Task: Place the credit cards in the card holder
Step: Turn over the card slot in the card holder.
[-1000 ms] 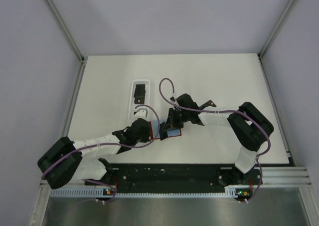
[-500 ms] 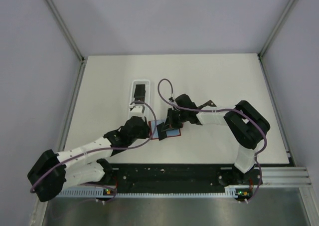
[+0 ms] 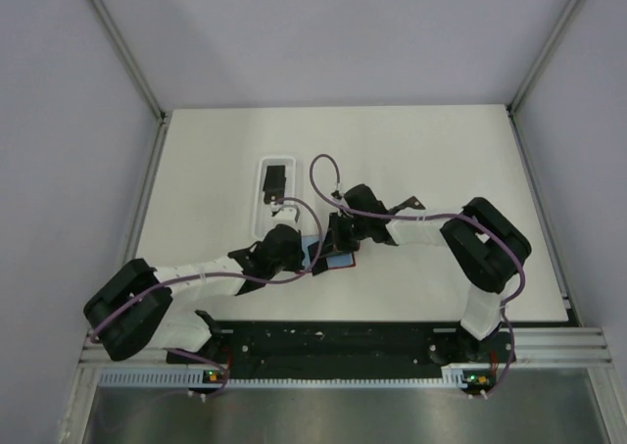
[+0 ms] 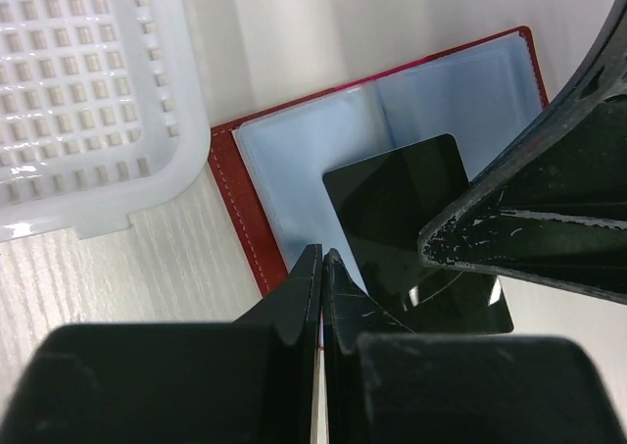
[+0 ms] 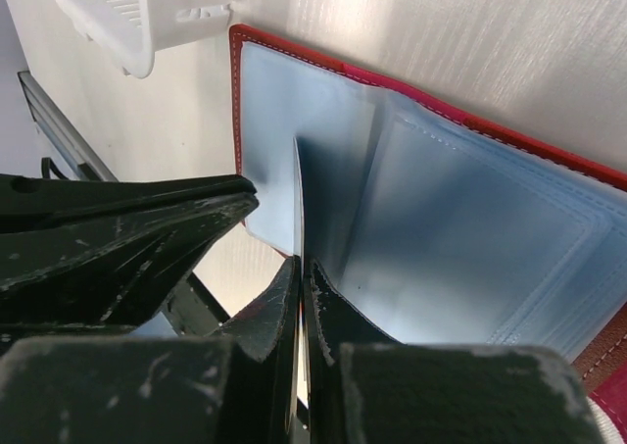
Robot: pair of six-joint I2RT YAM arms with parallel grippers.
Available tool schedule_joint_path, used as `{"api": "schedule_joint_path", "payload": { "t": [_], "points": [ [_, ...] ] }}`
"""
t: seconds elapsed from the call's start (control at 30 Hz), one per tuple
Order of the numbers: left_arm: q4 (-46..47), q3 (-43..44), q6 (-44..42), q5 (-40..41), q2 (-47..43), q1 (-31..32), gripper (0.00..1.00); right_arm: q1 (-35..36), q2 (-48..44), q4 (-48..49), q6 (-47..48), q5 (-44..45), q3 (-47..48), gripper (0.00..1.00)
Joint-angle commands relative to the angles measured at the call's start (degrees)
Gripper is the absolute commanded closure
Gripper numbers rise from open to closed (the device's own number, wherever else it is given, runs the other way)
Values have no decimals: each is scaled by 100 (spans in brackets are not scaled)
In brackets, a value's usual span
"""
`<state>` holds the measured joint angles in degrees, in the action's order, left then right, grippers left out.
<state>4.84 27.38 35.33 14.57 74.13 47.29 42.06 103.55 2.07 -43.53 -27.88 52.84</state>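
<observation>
Right gripper (image 5: 300,263) clamps a black credit card (image 4: 402,209) over the open red card holder (image 4: 233,199); left gripper (image 4: 320,263) is pinched together alongside

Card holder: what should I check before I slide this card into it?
1. The card holder lies open, pale blue inside up: ok.
2. The right hand is shut on the credit card: ok.
3. Card's leading edge is inside a sleeve: cannot tell.
4. The left hand is shut, tip at the holder's near edge: ok; whether it pins the holder, cannot tell.
5. The white tray is out of the card's path: ok.
</observation>
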Motion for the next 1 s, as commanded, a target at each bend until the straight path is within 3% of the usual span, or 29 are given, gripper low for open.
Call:
{"api": "schedule_joint_path", "payload": {
  "t": [0.0, 0.3, 0.97],
  "points": [
    [448, 49, 0, -86, 207, -9, 100, 83, -282, -136, 213, 186, 86, 100],
    [395, -162, 53, -33, 207, -18, 100, -198, -810, -435, 415, 187, 130, 100],
    [395, -277, 97, 2, 102, -18, 100, -603, -318, 277, 143, -86, -142, 100]
  ]
}}
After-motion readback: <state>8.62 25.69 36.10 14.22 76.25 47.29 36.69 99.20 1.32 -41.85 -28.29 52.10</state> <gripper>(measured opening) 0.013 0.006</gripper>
